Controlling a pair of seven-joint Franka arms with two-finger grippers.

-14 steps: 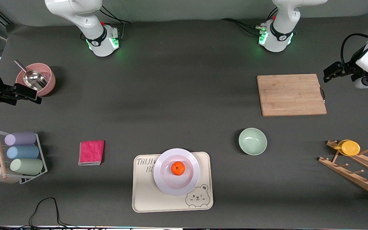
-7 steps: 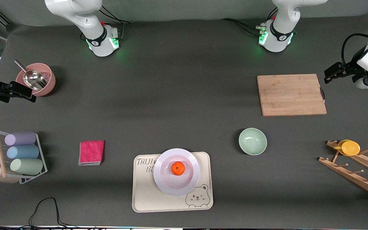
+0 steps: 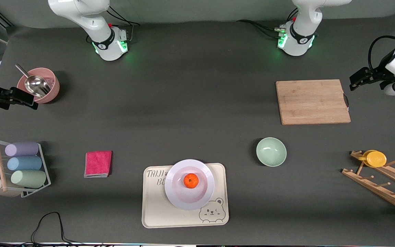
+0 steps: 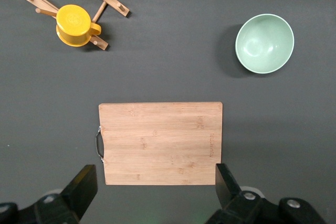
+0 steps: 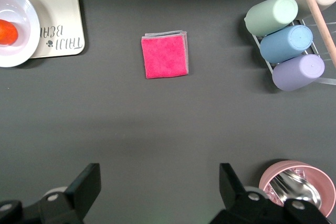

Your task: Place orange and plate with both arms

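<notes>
The orange [image 3: 191, 180] lies in the middle of the white plate [image 3: 177, 192], which stands on the cream bear tray [image 3: 156, 212] near the front camera. In the right wrist view the orange [image 5: 7, 32] and the plate [image 5: 25, 14] show at the picture's edge. My right gripper [image 3: 29, 100] is open and empty, up over the table beside the pink bowl; its own view shows the jaws [image 5: 160, 187] spread wide. My left gripper [image 3: 355, 81] is open and empty, up beside the cutting board at the left arm's end; its jaws [image 4: 156, 188] are spread wide.
A wooden cutting board [image 3: 312, 101] and a pale green bowl [image 3: 271, 151] lie toward the left arm's end, with a wooden rack holding a yellow cup [image 3: 375, 158]. A pink cloth [image 3: 98, 163], a cup rack [image 3: 22, 168] and a pink bowl with a scoop [image 3: 39, 85] lie toward the right arm's end.
Both grippers have drawn back a little toward their own ends of the table, still open. The orange, plate and tray have not moved.
</notes>
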